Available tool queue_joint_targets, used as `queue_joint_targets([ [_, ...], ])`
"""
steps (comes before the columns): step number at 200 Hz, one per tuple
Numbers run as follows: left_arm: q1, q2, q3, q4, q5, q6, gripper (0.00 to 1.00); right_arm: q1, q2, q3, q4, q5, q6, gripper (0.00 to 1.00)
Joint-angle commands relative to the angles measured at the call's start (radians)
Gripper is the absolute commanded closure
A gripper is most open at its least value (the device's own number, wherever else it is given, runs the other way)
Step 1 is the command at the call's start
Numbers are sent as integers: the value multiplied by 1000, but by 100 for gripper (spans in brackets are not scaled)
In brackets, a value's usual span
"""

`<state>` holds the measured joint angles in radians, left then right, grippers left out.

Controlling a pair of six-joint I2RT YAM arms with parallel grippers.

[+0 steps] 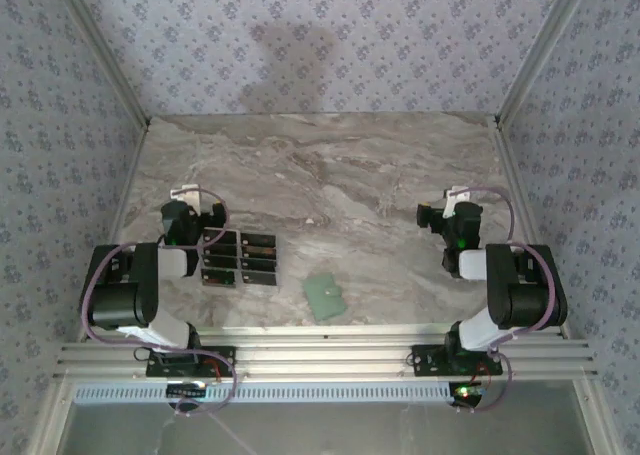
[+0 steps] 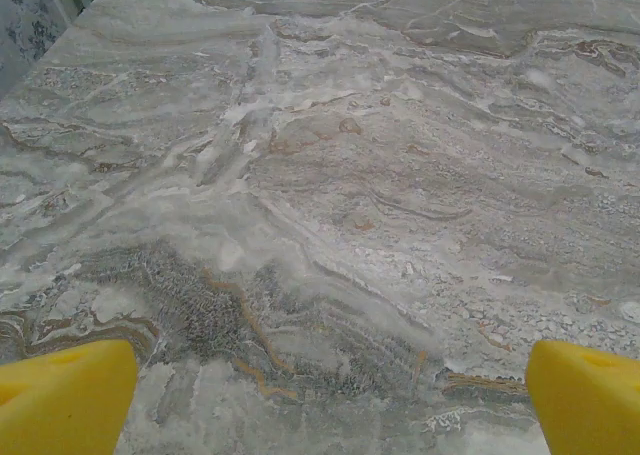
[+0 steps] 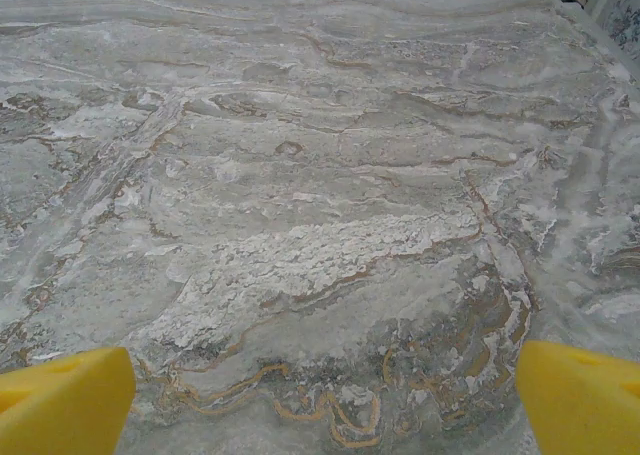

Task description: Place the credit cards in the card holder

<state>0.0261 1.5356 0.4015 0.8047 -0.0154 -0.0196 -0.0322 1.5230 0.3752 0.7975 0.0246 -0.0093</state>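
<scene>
Several black credit cards [image 1: 240, 258] lie in two neat columns on the marble table, near the left side. The pale-green card holder [image 1: 325, 295] lies folded near the front edge, right of the cards. My left gripper [image 1: 190, 215] hovers just left of the cards' far end. In the left wrist view the left gripper [image 2: 330, 400] is open, its yellow fingertips [image 2: 65, 395] wide apart over bare marble. My right gripper [image 1: 440, 220] is at the right side, far from the card holder. The right wrist view has the right gripper [image 3: 325, 400] open too, yellow fingertips [image 3: 580, 395] spread, nothing between them.
The marble table [image 1: 330, 175] is walled on three sides by patterned panels [image 1: 320, 35]. An aluminium rail [image 1: 320, 360] runs along the front edge, carrying both arm bases. Wide bare marble stretches behind and between the arms.
</scene>
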Motion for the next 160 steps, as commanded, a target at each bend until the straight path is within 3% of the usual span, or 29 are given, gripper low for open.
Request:
queue_joint_targets([
  [1,2,4,17,5,5,-12,0,0,1,15,19,-5,-18,0],
  [160,8,2,15,9,12,-14,0,-14,3,19,12,-26,-10,0],
])
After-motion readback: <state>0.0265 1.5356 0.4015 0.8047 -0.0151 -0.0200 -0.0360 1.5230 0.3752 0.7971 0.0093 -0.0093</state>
